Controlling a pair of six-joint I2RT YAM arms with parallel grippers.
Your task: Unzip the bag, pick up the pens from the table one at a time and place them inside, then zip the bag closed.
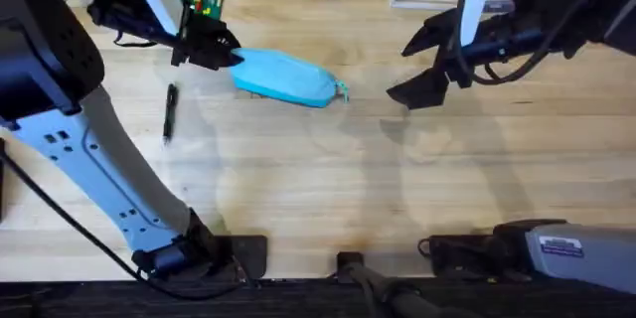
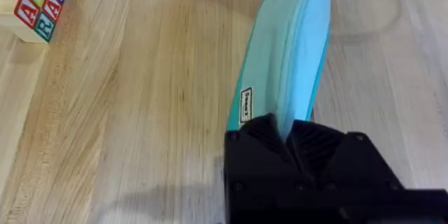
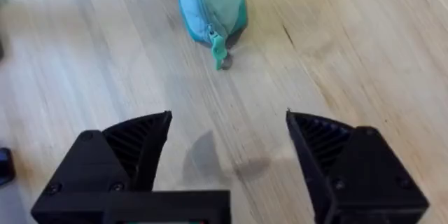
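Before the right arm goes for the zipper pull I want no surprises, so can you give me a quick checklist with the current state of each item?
1. Left gripper clamped on the bag's end: ok.
2. Right gripper fingers open: ok.
3. Zipper pull in view, facing the right gripper: ok.
4. Bare table between right gripper and pull: ok.
5. Zipper shut at the pull end: ok; its whole length: cannot tell.
6. Pen lies apart from the bag: ok.
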